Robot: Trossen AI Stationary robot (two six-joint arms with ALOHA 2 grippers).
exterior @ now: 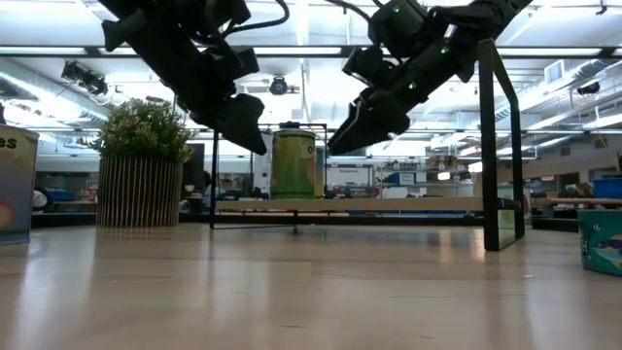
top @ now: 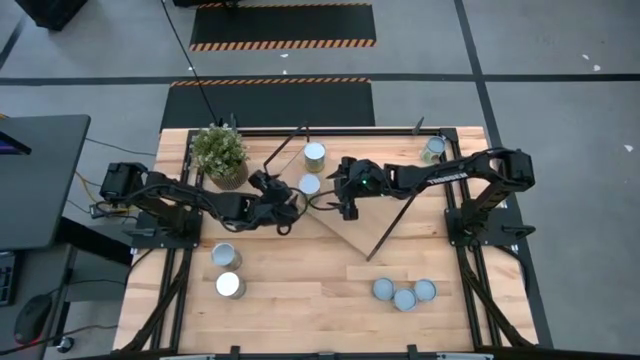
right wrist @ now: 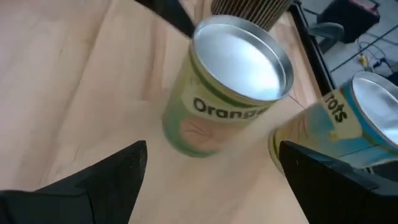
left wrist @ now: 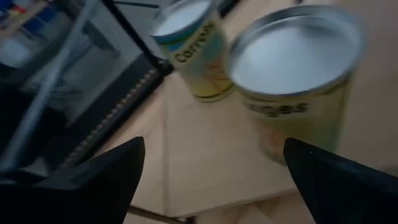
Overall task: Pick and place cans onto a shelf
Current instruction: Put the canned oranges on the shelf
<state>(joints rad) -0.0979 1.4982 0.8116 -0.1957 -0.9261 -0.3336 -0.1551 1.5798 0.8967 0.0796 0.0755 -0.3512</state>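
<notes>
can (top: 309, 184) | on shelf (top: 345, 225) | between both open pincers, ungripped

Grey floor (top: 560, 60), apparently hazard-striped mats (top: 282, 26)

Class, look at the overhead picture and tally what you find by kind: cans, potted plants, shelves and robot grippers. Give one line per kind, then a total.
Cans: 8
Potted plants: 1
Shelves: 1
Robot grippers, left gripper and right gripper: 2
Total: 12
</notes>
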